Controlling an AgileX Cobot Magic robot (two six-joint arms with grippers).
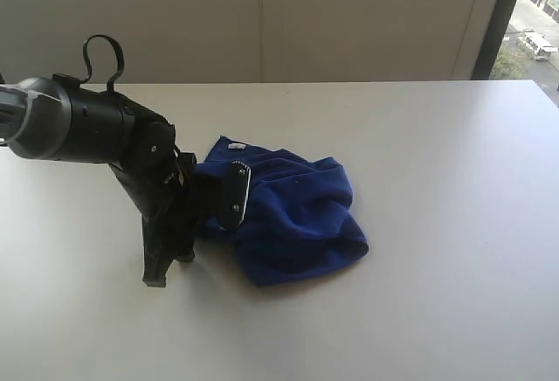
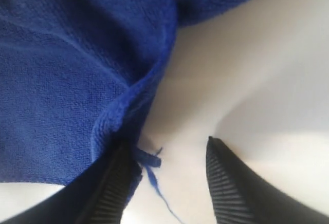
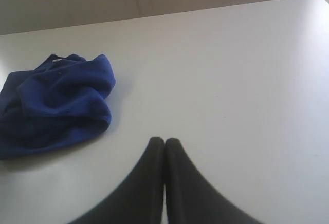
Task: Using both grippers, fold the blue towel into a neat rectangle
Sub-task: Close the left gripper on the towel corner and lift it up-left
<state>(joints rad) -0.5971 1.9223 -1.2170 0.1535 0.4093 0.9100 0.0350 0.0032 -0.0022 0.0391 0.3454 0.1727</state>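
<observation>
Exterior view: the blue towel (image 1: 297, 215) is sitting bunched up mid-surface (image 1: 454, 224), and the left tool (image 1: 169, 269) is pointing down at its left edge. Left wrist view: its fingers (image 2: 226, 193) are standing apart, with the towel's hem brushing one of them. Right wrist view: the right tool (image 3: 164, 141) is hanging pressed together, well apart from the towel.
</observation>
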